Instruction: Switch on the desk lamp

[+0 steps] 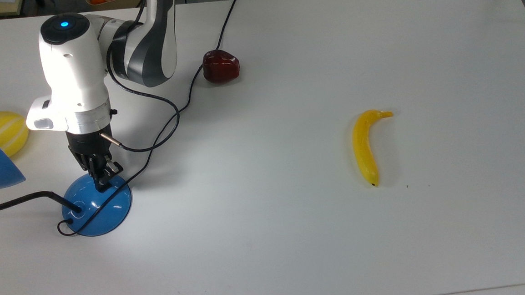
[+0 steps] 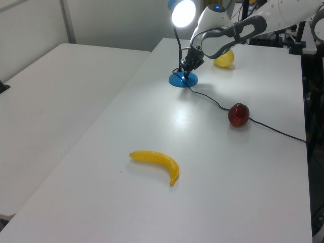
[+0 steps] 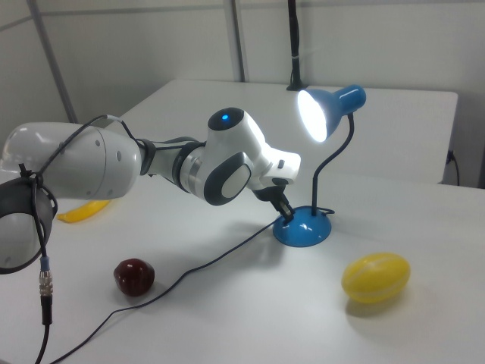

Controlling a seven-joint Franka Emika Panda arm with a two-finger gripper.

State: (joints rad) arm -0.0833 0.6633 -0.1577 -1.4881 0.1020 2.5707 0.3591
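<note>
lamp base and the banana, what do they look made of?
Lamp base: a glossy blue dome with sharp white highlights, so likely painted metal or hard plastic; the look leaves it open. Banana: uniform bright yellow with a smooth sheen and no bruises or spots, so it looks like a moulded plastic replica, though real fruit cannot be ruled out.

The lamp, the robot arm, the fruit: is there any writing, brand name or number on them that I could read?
None can be read.
Desk lamp: plain glossy blue, no lettering.
Robot arm: a glowing blue dot on top, no words or logo visible.
Hand: dark, no markings to make out.
Banana, red apple, yellow melon: no stickers or labels.
</note>
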